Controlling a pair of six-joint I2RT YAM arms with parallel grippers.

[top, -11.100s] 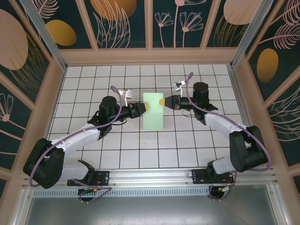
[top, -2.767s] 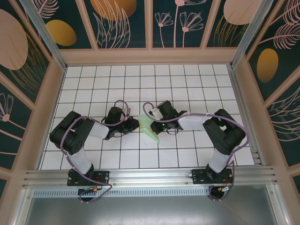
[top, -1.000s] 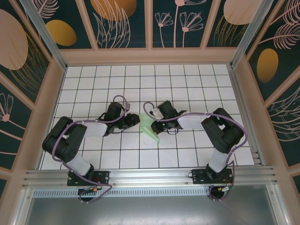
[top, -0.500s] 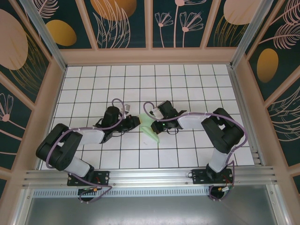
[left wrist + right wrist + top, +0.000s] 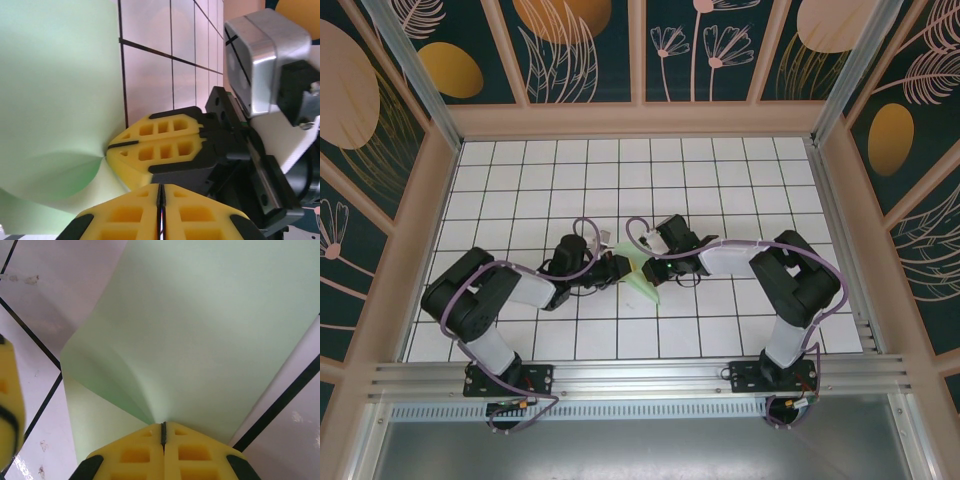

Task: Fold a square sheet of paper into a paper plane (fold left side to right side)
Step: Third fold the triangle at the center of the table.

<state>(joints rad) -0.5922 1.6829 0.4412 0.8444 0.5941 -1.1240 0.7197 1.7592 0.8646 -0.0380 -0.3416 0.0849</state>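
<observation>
The square sheet of paper lies near the table's middle as a pale green, creased, pointed shape. My right gripper is shut on its right edge. In the right wrist view the yellow jaws pinch the paper, which bulges up from the tip. My left gripper sits just left of it, almost tip to tip. In the left wrist view its jaws are pressed together with nothing seen between them. They sit next to the right gripper and the curved paper.
The white grid table is ringed by a wooden frame at the back and sides. An aluminium rail runs along the near edge. Both arms fold low over the middle tiles. The left gripper's yellow finger shows at the right wrist view's left edge.
My left gripper has moved down towards the paper and its jaws have come together. The right gripper keeps its pinch on the paper and has come down to the table.
</observation>
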